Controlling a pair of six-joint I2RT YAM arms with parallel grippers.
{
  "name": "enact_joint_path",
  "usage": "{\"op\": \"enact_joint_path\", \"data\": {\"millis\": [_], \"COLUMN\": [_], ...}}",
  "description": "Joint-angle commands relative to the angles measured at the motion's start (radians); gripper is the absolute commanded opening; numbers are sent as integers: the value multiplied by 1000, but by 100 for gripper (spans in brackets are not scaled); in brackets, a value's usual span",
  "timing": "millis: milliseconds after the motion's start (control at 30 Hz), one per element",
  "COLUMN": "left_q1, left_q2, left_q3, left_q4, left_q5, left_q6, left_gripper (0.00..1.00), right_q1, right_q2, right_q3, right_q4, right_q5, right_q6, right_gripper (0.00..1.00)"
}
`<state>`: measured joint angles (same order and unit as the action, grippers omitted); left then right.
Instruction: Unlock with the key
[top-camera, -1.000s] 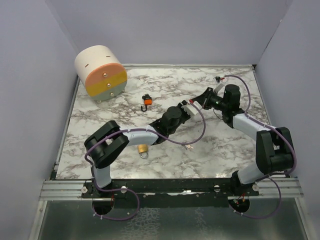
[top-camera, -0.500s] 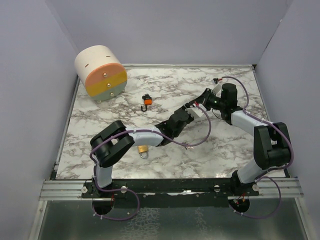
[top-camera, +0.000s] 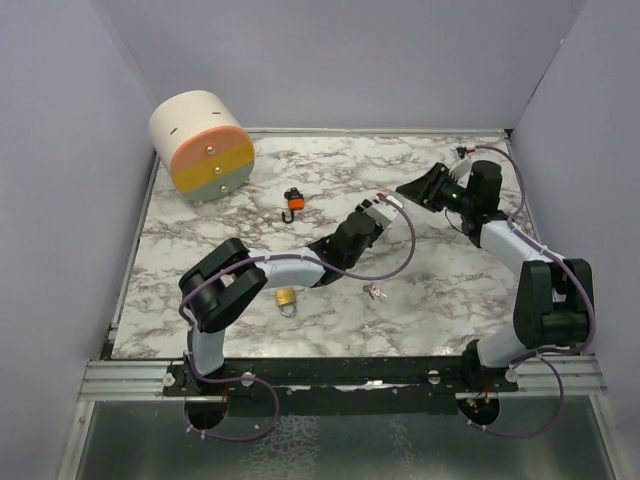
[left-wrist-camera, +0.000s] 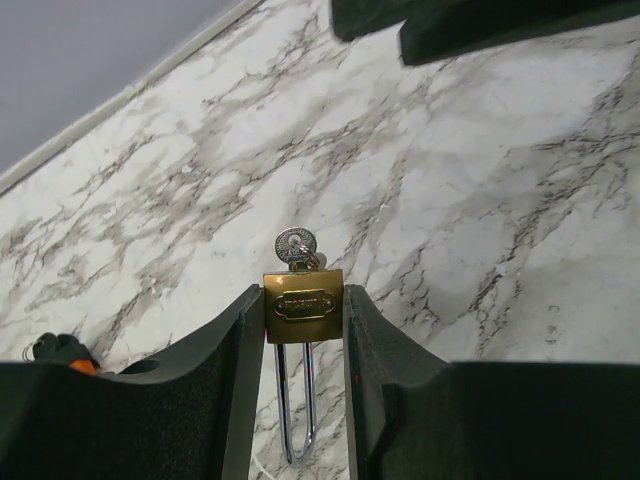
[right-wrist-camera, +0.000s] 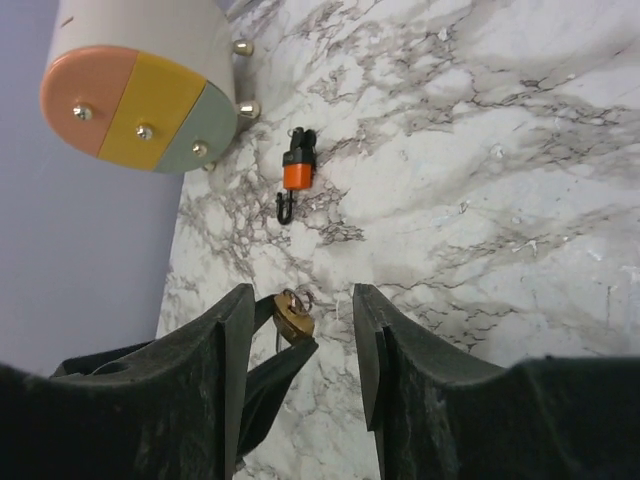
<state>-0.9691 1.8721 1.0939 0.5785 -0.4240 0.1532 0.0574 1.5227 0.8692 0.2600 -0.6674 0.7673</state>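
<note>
From above, the right fingers (top-camera: 418, 188) have let go and drawn back toward the far right corner of the white marble tabletop (top-camera: 450, 290). A second ago they were pinched shut right against the left fingers (top-camera: 386, 203), which have barely shifted and sit a little right of the tabletop's middle. A spare brass padlock (top-camera: 287, 298) and a small bunch of silver keys (top-camera: 375, 291) lie apart toward the near edge. A small orange-and-black lock (top-camera: 293, 202) sits nearer the far edge, and a cream drum-shaped drawer box (top-camera: 200, 145) fills the far left corner. In the left wrist view the left fingers are clamped on the flanks of a rectangular brass padlock (left-wrist-camera: 303, 303), with a silver key (left-wrist-camera: 296, 245) seated in its keyway and the shackle pointing back at the camera. Whether the shackle has sprung cannot be told. The right wrist view shows the right fingers standing apart with nothing between them, looking down on that padlock. The release probably means the key is in place and either turned or due a fresh grip. Open marble lies between the arms, but the right wall is close behind the right arm, so any return should go inward.
</note>
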Motion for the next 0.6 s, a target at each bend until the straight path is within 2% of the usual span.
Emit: {"op": "enact_joint_path", "data": {"millis": [0, 67, 200, 367, 567], "left_q1": [54, 87, 143, 147, 148], "left_q2": [-46, -56, -67, -66, -40], "left_q3": [14, 43, 116, 168, 203], "left_q4": [-81, -134, -233, -252, -263], "left_q5": [-9, 8, 52, 1, 13], "left_q6": [-161, -250, -429, -591, -756], "left_gripper": [0, 0, 0, 0, 0], "right_q1": [-7, -7, -4, 49, 142], "right_q2": [-29, -22, -14, -1, 54], "right_q3": [61, 61, 8, -33, -22], "right_q4": [-114, -166, -168, -157, -128], "right_q5": [44, 53, 26, 37, 96], "right_q6": [-140, -184, -217, -230, -218], "right_gripper": [45, 46, 47, 48, 48]}}
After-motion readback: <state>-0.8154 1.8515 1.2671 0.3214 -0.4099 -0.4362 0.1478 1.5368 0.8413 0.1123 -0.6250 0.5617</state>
